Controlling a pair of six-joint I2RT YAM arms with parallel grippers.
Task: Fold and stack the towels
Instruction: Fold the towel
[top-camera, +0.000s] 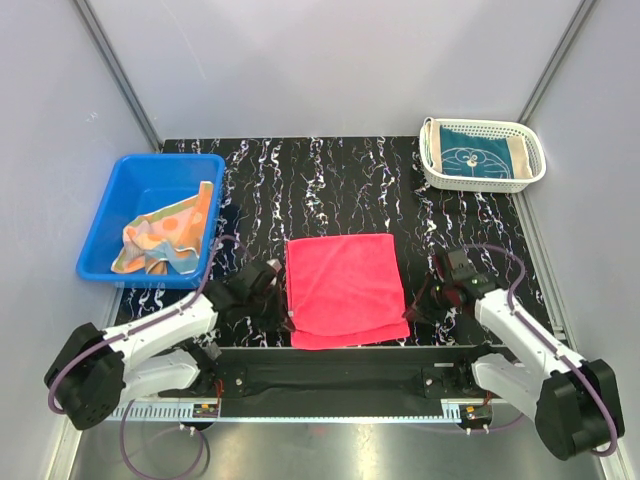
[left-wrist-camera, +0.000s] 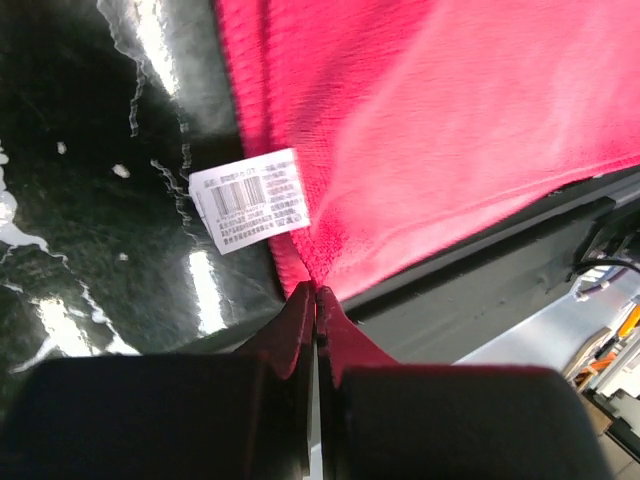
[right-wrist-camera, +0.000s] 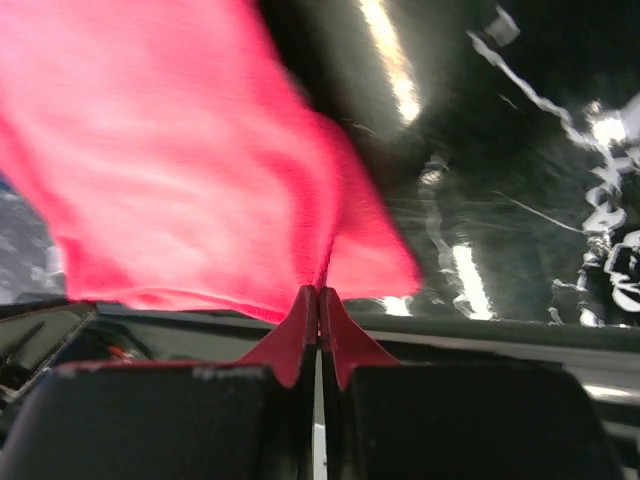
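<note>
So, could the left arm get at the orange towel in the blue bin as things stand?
Probably not yet: the left gripper is shut on a corner of the pink towel. The open bin sits close, nothing between, so it looks reachable after letting go.

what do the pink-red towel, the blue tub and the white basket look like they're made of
Flat pink-red square towel: soft fuzzy cloth, probably microfibre; a matte nap shows in the wrist views. Blue rectangular tub: smooth, glossy moulded plastic, by its even walls. White slotted basket: likely plastic too; a rigid lattice of slots.
</note>
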